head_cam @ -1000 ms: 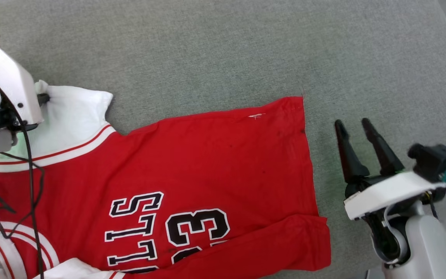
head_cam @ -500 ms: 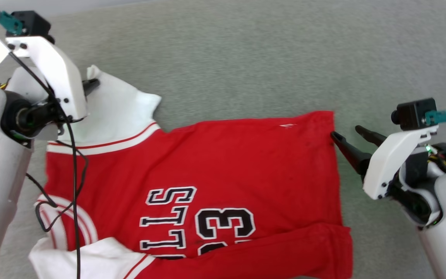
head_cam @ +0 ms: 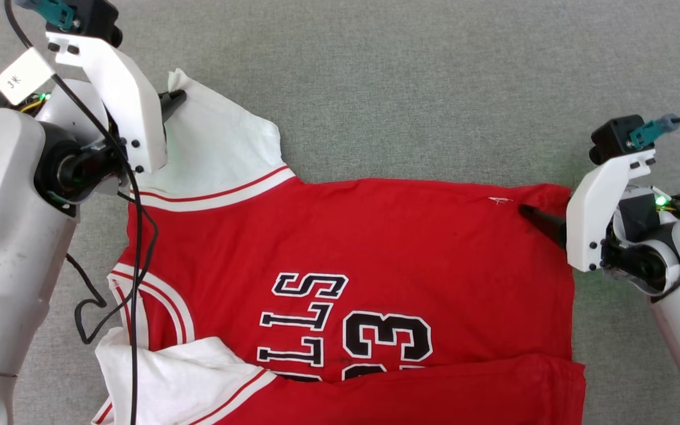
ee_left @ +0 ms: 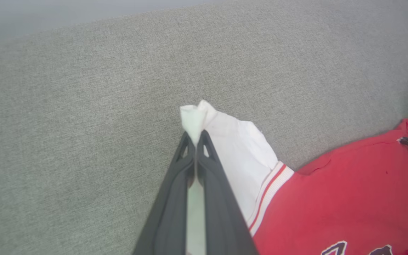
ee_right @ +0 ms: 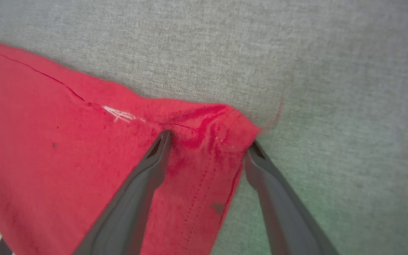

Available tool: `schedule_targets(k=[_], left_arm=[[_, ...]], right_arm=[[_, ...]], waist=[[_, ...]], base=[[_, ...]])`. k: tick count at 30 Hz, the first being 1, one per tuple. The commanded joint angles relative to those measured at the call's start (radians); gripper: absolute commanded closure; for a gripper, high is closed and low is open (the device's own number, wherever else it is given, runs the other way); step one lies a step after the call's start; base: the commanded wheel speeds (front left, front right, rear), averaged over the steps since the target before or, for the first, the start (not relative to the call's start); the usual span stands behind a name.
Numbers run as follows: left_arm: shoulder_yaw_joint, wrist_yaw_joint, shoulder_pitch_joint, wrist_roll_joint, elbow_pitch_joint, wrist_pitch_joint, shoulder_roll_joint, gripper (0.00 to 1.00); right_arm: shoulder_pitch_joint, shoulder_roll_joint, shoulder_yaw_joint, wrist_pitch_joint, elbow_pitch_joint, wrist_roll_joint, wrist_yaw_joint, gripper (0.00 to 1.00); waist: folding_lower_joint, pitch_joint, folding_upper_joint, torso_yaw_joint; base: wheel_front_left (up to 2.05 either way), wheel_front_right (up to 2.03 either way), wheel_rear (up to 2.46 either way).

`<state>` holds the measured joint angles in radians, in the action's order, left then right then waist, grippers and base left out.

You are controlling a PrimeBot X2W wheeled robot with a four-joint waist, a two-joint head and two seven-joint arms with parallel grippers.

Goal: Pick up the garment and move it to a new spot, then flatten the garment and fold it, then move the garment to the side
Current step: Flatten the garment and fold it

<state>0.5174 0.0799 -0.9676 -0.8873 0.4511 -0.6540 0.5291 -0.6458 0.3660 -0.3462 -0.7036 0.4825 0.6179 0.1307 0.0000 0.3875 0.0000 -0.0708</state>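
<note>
Jersey (head_cam: 375, 248) lies spread on the grey surface (head_cam: 411, 77), lettering up, collar toward the robot's left, hem toward its right. Left claw (ee_left: 197, 136) is pinched tight on the tip of the far sleeve (ee_left: 239, 148). A small tuft of white cloth pokes out past the closed fingertips, and the sleeve stretches from there to the red body. Over on the other side, right claw (ee_right: 209, 140) stands wide, straddling the far hem corner. One finger (ee_right: 154, 159) is down on the red cloth, and the other (ee_right: 260, 166) sits just off the edge over the grey surface. The corner is bunched between them, not clamped. Near sleeve (head_cam: 186, 378) lies folded over the body at the head view's lower left. The near red edge is turned over along the bottom.
</note>
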Motion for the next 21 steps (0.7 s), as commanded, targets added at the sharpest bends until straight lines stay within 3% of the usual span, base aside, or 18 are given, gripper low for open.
schedule_targets(k=[1, 3, 12, 21], left_arm=[[0.004, 0.008, -0.003, 0.006, -0.005, 0.008, -0.001, 1.0], [0.006, 0.009, 0.002, 0.006, -0.006, 0.016, -0.001, 1.0], [-0.013, 0.011, 0.074, 0.002, -0.022, 0.108, 0.009, 1.0], [-0.078, -0.031, 0.299, -0.047, -0.131, 0.24, 0.052, 1.0]], right_arm=[[0.04, -0.02, -0.039, -0.035, 0.044, 0.012, 0.0, 0.22], [0.04, -0.026, -0.063, -0.053, 0.07, 0.027, 0.0, 1.0], [-0.01, 0.029, -0.002, 0.064, 0.018, 0.059, -0.001, 1.0], [0.196, 0.034, 0.126, 0.114, -0.121, 0.022, -0.001, 1.0]], waist=[[0.0, 0.002, 0.0, 0.003], [0.0, 0.002, 0.0, 0.005], [0.0, -0.067, 0.0, 0.023], [0.0, -0.195, 0.0, 0.058]], base=[[0.0, 0.0, 0.0], [0.0, 0.0, 0.0], [0.0, 0.0, 0.0], [0.0, 0.0, 0.0]])
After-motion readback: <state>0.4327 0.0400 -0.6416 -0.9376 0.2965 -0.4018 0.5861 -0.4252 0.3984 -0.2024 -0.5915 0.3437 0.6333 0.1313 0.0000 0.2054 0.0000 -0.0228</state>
